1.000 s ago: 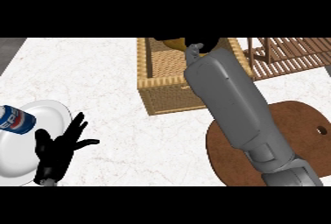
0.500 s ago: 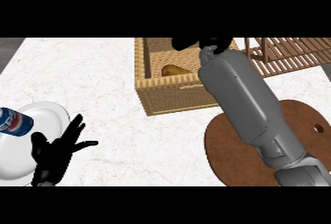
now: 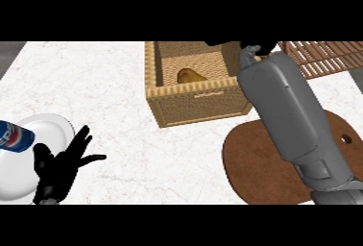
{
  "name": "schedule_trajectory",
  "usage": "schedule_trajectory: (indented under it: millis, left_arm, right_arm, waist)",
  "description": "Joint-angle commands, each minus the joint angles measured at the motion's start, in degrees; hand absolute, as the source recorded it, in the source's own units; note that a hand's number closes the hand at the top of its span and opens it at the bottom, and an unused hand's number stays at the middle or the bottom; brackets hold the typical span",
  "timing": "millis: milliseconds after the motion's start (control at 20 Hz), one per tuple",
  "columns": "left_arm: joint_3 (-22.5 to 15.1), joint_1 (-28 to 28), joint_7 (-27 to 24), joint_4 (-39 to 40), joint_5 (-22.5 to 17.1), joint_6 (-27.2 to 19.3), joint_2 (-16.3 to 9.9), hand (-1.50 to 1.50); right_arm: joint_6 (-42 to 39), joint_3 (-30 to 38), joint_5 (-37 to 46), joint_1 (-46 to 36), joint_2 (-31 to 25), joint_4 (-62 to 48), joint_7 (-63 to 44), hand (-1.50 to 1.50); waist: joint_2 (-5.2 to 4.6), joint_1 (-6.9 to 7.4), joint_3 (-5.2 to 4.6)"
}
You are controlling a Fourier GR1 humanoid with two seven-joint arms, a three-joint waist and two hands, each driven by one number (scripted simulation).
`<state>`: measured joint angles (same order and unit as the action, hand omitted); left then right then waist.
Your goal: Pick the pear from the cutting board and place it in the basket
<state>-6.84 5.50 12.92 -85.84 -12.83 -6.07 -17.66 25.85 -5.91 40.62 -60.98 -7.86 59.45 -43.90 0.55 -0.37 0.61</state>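
One yellow-brown pear [image 3: 187, 75] lay inside the square woven wicker basket [image 3: 200, 102], toward its near side and apart from the round dark-brown wooden cutting board [image 3: 251, 158], which sat just beside the basket's near right corner; the placing step therefore appeared done, judged from where the fruit lay. The right hand [image 3: 256, 48] showed only as a dark sliver at the view's upper edge, beyond the grey forearm that crossed the board and the basket's right rim; whether its fingers were spread or curled could not be told. The left hand [image 3: 62, 166] rested at the lower left, fingers straight and splayed, grasping nothing, beside a white round plate [image 3: 44, 129] bearing a blue drinks can [image 3: 14, 138]. To finish well, the right arm would best lift straight up before drawing back, so the forearm cleared the rim without tipping the basket.
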Motion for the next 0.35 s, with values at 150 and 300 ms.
schedule_trajectory:
  millis: [150,300]
  left_arm:
    - [-1.2,5.3,0.2,4.0,1.9,-1.0,1.2,0.00]
    - [-0.6,3.8,2.6,2.7,1.9,-0.9,0.0,0.00]
  right_arm:
    - [-1.4,5.8,-3.0,6.2,-6.7,10.6,-2.7,-1.50]
    - [-4.9,5.9,-4.5,13.6,-9.5,19.5,-3.7,-1.50]
  waist:
    - [-0.21,-0.66,-0.60]
    - [-0.02,-1.50,-0.57]
